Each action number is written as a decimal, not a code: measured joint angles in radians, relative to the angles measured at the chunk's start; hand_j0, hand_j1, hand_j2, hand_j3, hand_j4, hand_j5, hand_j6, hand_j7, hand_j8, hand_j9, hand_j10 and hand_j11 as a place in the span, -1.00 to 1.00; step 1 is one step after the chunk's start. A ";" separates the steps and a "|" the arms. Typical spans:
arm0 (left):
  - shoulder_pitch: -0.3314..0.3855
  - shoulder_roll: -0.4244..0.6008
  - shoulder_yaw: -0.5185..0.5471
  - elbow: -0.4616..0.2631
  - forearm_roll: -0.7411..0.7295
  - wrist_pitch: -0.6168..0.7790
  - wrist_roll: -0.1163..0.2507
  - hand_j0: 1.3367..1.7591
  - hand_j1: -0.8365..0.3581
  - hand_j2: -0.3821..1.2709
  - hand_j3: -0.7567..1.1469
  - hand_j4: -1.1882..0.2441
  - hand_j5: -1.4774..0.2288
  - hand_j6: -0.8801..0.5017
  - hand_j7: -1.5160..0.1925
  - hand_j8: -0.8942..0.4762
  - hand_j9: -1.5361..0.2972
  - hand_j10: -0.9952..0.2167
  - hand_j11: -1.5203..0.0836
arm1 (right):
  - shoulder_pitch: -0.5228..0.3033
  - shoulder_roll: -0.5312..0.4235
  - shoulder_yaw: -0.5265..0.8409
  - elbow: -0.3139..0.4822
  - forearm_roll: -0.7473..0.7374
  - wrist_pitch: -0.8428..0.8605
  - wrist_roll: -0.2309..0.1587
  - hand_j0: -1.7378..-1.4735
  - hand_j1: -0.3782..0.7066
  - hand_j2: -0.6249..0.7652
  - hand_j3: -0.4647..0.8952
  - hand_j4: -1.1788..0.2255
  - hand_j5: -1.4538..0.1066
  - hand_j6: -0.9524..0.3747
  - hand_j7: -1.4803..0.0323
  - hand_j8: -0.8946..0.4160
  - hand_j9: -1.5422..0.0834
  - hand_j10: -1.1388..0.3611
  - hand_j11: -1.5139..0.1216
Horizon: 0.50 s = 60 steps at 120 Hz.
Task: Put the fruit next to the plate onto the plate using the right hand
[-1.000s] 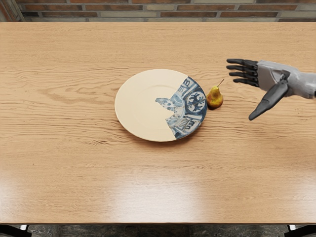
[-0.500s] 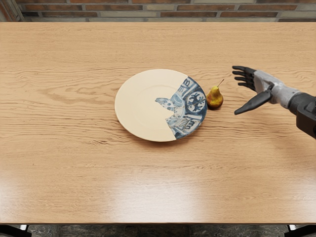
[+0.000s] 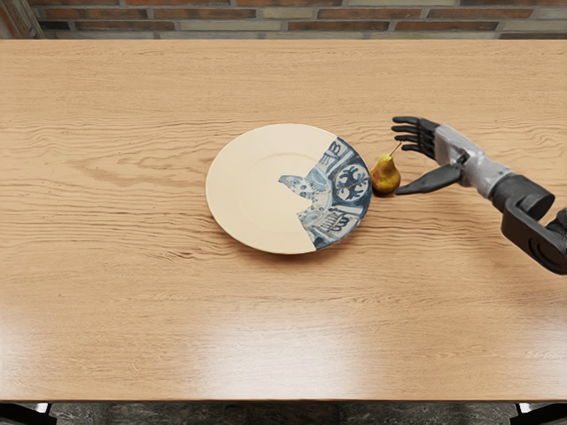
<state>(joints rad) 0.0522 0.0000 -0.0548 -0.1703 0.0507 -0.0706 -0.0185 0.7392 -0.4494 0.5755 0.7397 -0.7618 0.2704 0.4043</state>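
The wooden table (image 3: 133, 292) looks the same as a second ago, and the brick wall (image 3: 266, 18) runs along its far edge as before. The plate (image 3: 252, 181) has not moved. It lies flat near the middle of the table, cream over most of its face with a blue-and-white pattern on its right part, and nothing rests on it.

The right arm (image 3: 524, 211) is what has changed. It has reached further in from the right edge and dropped lower, so the dark forearm now shows at the lower right. This has carried the right hand (image 3: 443, 152) leftward from well clear of the fruit to just beside it. The fingers (image 3: 409, 133) are apart and stretched out, holding nothing. Their tips are just behind the pear's stem, and the thumb (image 3: 423, 184) points left along the table toward the pear's right side. Whether the thumb tip touches the pear cannot be told.

The pear (image 3: 384, 175) stands upright where it was, on the table just off the plate's right rim, between the plate and the hand.
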 joint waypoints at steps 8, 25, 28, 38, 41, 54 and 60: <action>0.000 0.000 0.000 0.000 0.000 0.000 0.000 0.52 0.98 -0.54 -0.21 0.66 0.73 0.27 0.77 0.30 0.68 0.64 0.90 | 0.001 0.023 -0.015 -0.024 0.000 -0.001 0.011 -0.40 -0.47 -0.16 -0.32 0.37 0.50 0.10 0.58 0.03 0.55 0.23 0.50; 0.000 0.000 0.000 0.000 0.000 0.000 0.000 0.52 0.98 -0.54 -0.21 0.66 0.73 0.27 0.77 0.30 0.68 0.64 0.90 | 0.006 0.055 -0.046 -0.050 -0.001 -0.016 0.019 -0.40 -0.44 -0.16 -0.32 0.35 0.48 0.08 0.56 0.01 0.53 0.21 0.48; 0.000 0.000 0.000 0.000 0.000 0.000 0.000 0.52 0.98 -0.54 -0.21 0.66 0.73 0.27 0.77 0.30 0.68 0.64 0.90 | 0.009 0.059 -0.051 -0.052 -0.001 -0.018 0.019 -0.40 -0.43 -0.16 -0.32 0.34 0.47 0.07 0.55 0.00 0.52 0.20 0.47; 0.000 0.000 0.000 0.000 0.000 0.000 0.000 0.52 0.98 -0.54 -0.21 0.66 0.73 0.27 0.77 0.30 0.68 0.64 0.90 | 0.028 0.067 -0.082 -0.056 0.002 -0.020 0.017 -0.40 -0.34 -0.18 -0.32 0.28 0.41 0.02 0.48 -0.06 0.46 0.15 0.41; 0.000 0.000 0.000 0.000 0.000 0.000 0.000 0.52 0.98 -0.54 -0.21 0.66 0.73 0.27 0.77 0.30 0.68 0.64 0.90 | 0.033 0.069 -0.090 -0.056 0.003 -0.021 0.016 -0.40 -0.32 -0.18 -0.32 0.27 0.39 0.00 0.46 -0.07 0.44 0.13 0.40; 0.000 0.000 0.000 0.000 0.000 0.000 0.000 0.52 0.98 -0.54 -0.21 0.66 0.73 0.27 0.77 0.30 0.68 0.64 0.90 | 0.046 0.074 -0.109 -0.059 0.005 -0.024 0.013 -0.40 -0.23 -0.19 -0.32 0.21 0.32 -0.06 0.40 -0.13 0.38 0.09 0.34; 0.000 0.000 0.000 0.000 0.000 0.000 0.000 0.52 0.98 -0.54 -0.21 0.66 0.73 0.27 0.77 0.30 0.68 0.64 0.90 | 0.048 0.075 -0.112 -0.062 0.006 -0.026 0.013 -0.40 -0.21 -0.19 -0.32 0.20 0.30 -0.07 0.38 -0.15 0.36 0.07 0.32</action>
<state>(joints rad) 0.0522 0.0000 -0.0545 -0.1703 0.0507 -0.0706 -0.0185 0.7874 -0.3743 0.4631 0.6779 -0.7558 0.2443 0.4176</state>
